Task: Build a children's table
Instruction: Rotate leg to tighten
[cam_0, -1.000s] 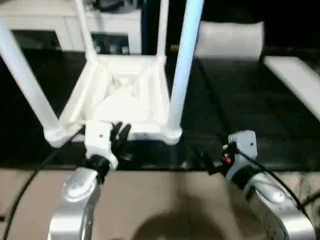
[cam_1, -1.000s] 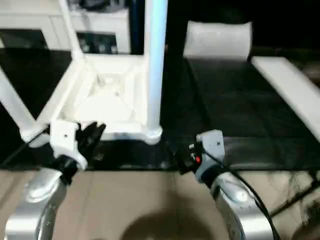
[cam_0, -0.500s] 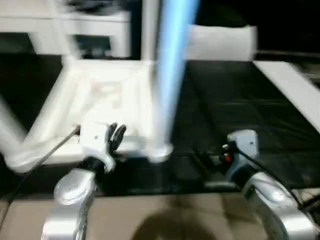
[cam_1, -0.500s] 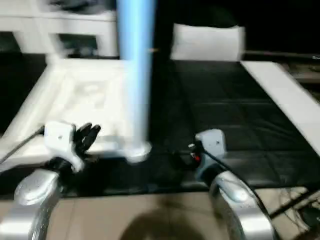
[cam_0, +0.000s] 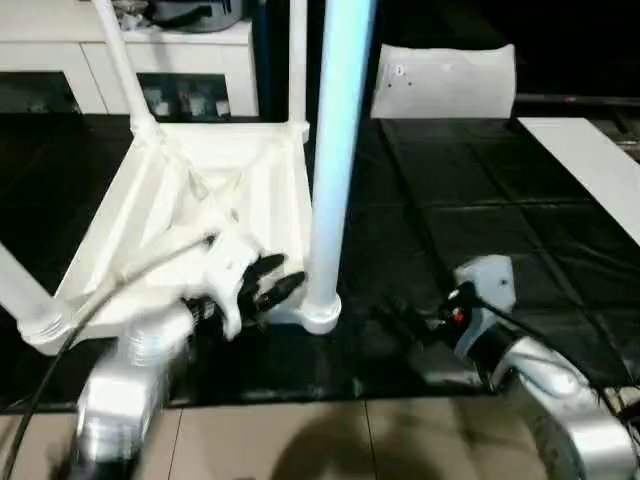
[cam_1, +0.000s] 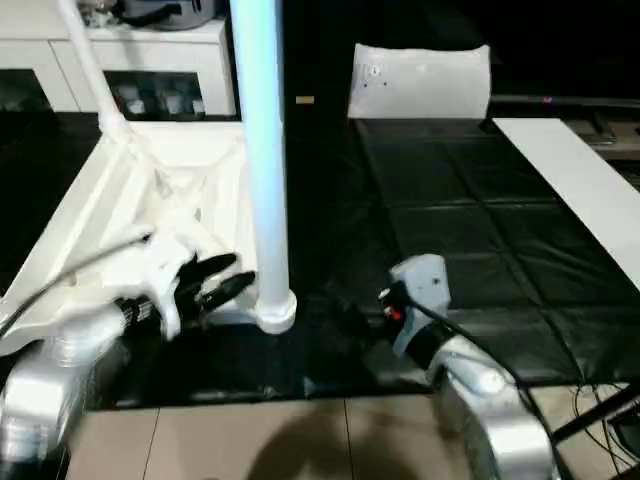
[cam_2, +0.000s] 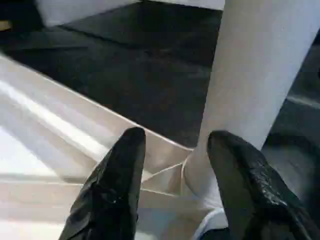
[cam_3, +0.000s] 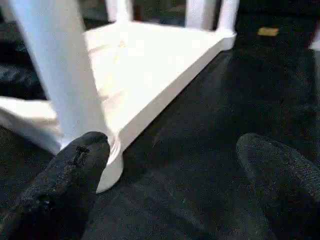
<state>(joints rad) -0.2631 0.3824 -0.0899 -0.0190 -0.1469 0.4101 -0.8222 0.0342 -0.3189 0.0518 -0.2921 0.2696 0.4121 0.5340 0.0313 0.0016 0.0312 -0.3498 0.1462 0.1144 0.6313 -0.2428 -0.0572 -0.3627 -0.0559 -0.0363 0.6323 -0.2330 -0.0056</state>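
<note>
The white tabletop (cam_0: 190, 215) lies upside down on the black mat, ribbed underside up. Four white legs stand in its corner sockets: near right (cam_0: 335, 150), near left (cam_0: 15, 285), far left (cam_0: 120, 60) and far right (cam_0: 298, 60). My left gripper (cam_0: 288, 275) is open over the tabletop's near edge, its fingers pointing at the base of the near right leg (cam_2: 250, 85). The two black fingertips (cam_2: 125, 150) stand apart just short of that socket. My right gripper (cam_3: 175, 150) is open low over the mat, to the right of the same socket (cam_3: 107, 165), touching nothing.
A small white panel (cam_0: 445, 80) stands at the back of the mat. A flat white board strip (cam_0: 590, 165) lies at the right. A white cabinet (cam_0: 180, 50) is behind the table. A black cable (cam_0: 40, 400) runs along my left arm. Tan floor lies in front.
My left gripper has swung right along the tabletop's near edge toward the near right leg's base. The head camera has shifted. The right arm has barely moved.
</note>
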